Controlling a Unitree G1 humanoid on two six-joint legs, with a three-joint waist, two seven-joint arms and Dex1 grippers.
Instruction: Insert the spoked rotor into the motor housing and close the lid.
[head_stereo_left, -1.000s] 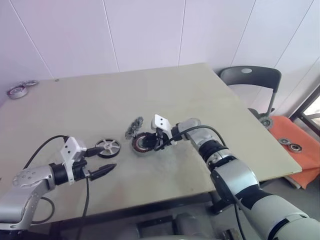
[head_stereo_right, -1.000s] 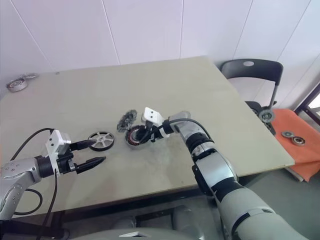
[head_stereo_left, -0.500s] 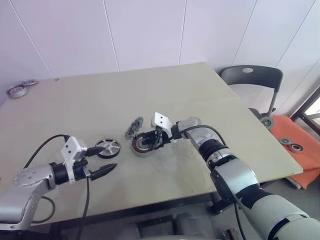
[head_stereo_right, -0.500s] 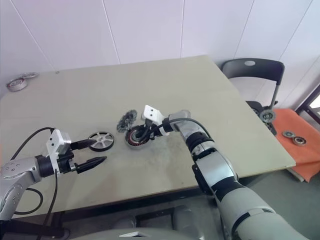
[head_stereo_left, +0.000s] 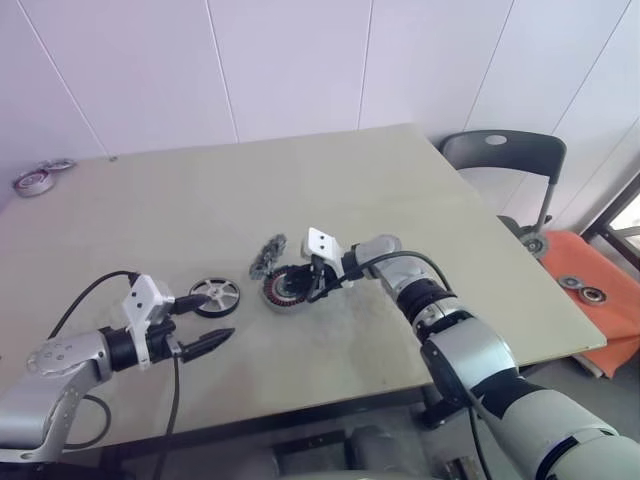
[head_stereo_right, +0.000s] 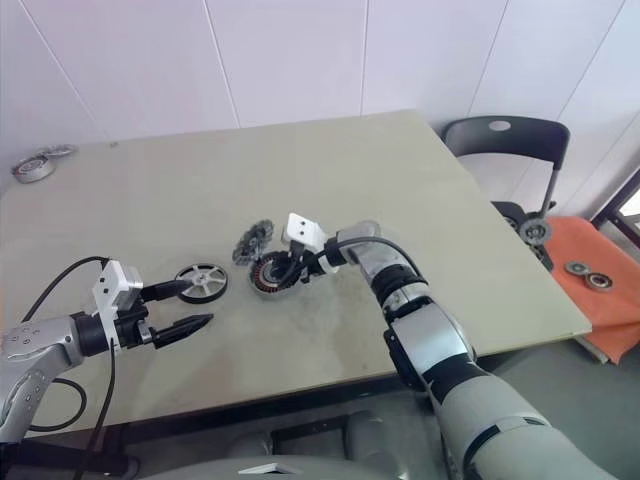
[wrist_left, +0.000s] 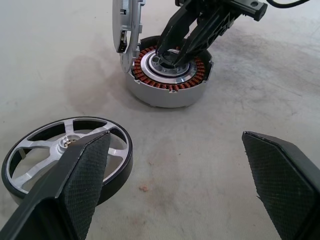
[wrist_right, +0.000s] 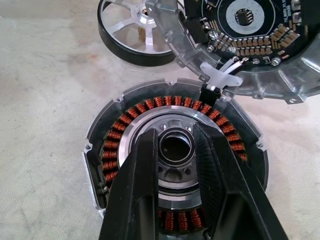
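change: we see none, both arms as before | right gripper nearly shut on housing hub | left gripper wide, empty | rotor beside housing, not in; lid open

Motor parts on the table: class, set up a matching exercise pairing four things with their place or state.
Things:
1. rotor
2. housing
3. lid
4. left hand

States:
A. hinged up, circuit board showing
B. open, holding nothing
C. flat on the table by the left hand
D. right hand's fingers at its hub

Pairs: 1-C, 2-D, 3-A, 4-B
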